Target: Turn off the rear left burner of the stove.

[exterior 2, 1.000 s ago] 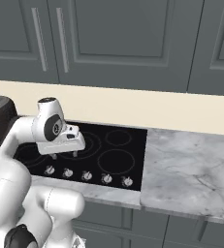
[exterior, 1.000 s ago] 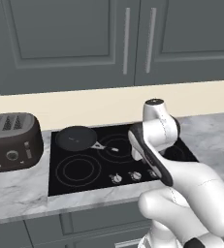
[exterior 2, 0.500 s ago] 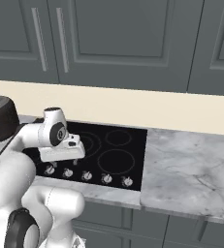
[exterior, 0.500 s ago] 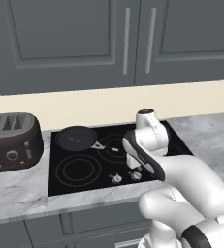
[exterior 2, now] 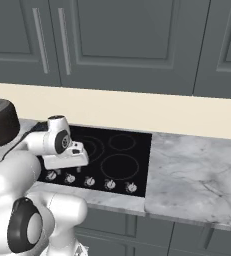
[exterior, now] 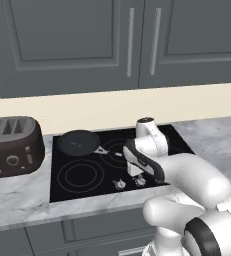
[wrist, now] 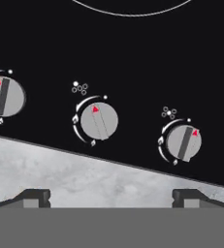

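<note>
Three silver knobs face me in the hand view: the left knob (wrist: 4, 97), the middle knob (wrist: 99, 121) and the right knob (wrist: 184, 143), each with a small red pointer, all along the front edge of the stove (wrist: 133, 53). My gripper (wrist: 111, 196) hangs above the marble counter edge (wrist: 84, 179) just in front of the middle knob; its fingertips (wrist: 33, 196) stand wide apart, holding nothing. From the left base view, the stove (exterior: 87, 187) lies in the grey marble counter (exterior: 17, 195), and the rear left burner (exterior: 79, 145) is covered by a dark round skillet (exterior: 78, 141) at the back left corner of the glass. A dark brown toaster (exterior: 9, 145) stands left of the stove. From the right base view, I see the arm's hand (exterior 2: 64, 160) low over the knob row (exterior 2: 89, 181).
</note>
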Tool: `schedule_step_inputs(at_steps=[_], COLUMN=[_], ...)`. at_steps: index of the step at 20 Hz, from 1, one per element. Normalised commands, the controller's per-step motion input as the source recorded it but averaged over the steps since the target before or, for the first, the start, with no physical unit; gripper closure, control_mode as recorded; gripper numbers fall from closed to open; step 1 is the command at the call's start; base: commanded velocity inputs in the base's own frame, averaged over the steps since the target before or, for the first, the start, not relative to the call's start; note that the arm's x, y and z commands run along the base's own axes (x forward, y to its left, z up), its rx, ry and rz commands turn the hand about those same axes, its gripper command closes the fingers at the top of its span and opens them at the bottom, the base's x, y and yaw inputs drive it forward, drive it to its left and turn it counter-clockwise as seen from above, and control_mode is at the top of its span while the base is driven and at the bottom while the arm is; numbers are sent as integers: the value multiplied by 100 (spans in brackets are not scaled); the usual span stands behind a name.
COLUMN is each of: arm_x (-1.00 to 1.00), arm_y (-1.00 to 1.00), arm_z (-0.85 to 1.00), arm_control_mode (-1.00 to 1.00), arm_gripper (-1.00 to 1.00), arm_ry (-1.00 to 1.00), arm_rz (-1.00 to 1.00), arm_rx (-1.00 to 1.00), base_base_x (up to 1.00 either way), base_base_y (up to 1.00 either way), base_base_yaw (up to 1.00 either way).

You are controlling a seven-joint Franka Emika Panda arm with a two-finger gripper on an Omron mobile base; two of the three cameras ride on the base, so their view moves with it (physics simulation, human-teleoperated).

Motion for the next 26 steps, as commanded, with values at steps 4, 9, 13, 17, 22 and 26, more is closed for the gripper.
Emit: schedule_step_inputs(at_steps=[4,9,13,17,22,26], arm_x=[33,42,32,5,0,0], arm_y=[7,23,25,2,0,-9], arm_z=[-34,-36,-24,-18,-9,0], arm_control_mode=[-100,-100,-100,-100,-100,-100], arm_gripper=[-100,-100,-100,-100,-100,-100], arm_ry=[0,0,0,0,0,0], arm_rz=[1,0,0,0,0,0], arm_rx=[0,0,0,0,0,0], base_base_x=[0,0,0,0,0,0], base_base_y=[0,0,0,0,0,0], base_base_yaw=[0,0,0,0,0,0])
